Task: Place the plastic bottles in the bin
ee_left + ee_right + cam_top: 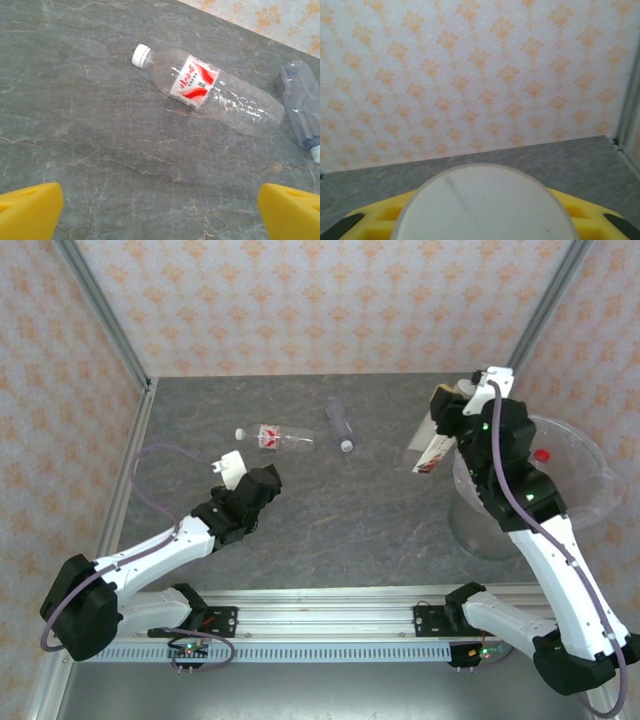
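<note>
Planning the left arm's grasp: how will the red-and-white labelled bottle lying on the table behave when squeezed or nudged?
The red-and-white labelled bottle looks empty and clear, so probably very light. Its thin wall looks crumpled, so it will likely buckle when squeezed. Lying on its round side on the table, it may roll if nudged.

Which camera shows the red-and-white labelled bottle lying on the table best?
The left wrist view: the bottle lies large, whole and sharp. The top view shows it small, beyond the left claw.
</note>
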